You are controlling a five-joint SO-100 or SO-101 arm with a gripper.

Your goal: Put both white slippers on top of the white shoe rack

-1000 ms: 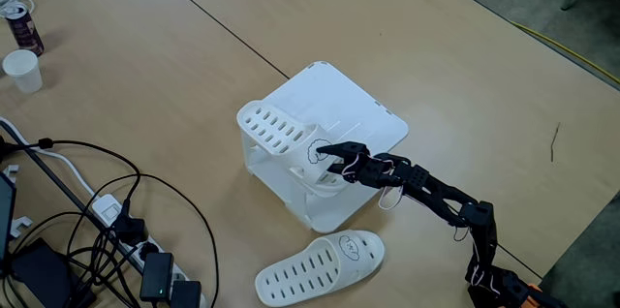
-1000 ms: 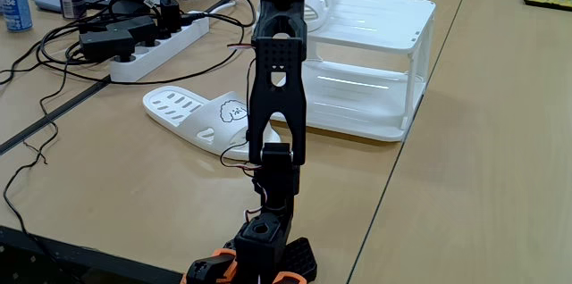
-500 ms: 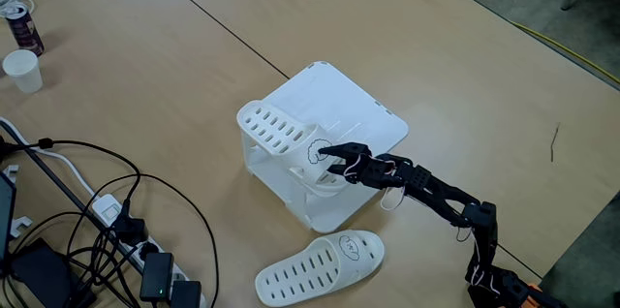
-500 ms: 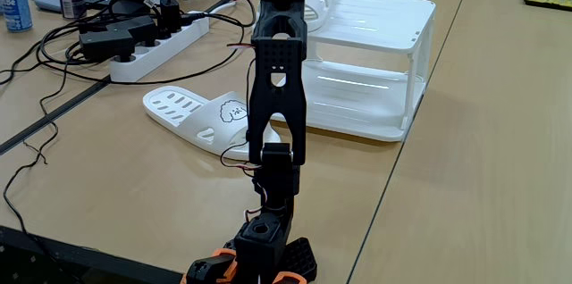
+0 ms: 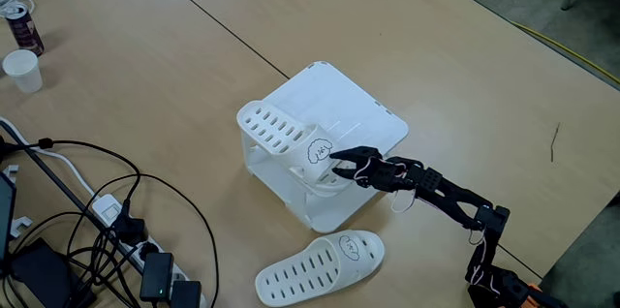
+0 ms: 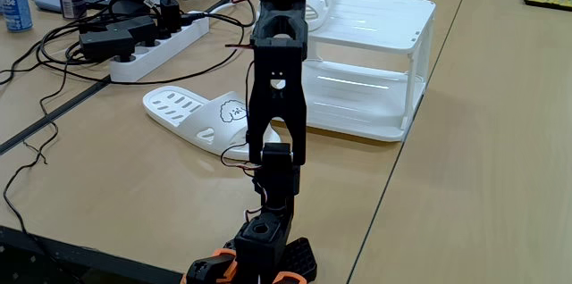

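Hand (image 5: 341, 165) open beside white vented slipper (image 5: 286, 138) (cartoon strap) atop rack (image 5: 349, 114)

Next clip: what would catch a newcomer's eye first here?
Probably the white shoe rack mid-table, with one white slipper lying on its top near the edge. The black arm reaches in from the lower right of this fixed view, its end effector right at that slipper's strap. The second slipper lies on the table in front of the rack, and a tangle of black cables sits to the left.
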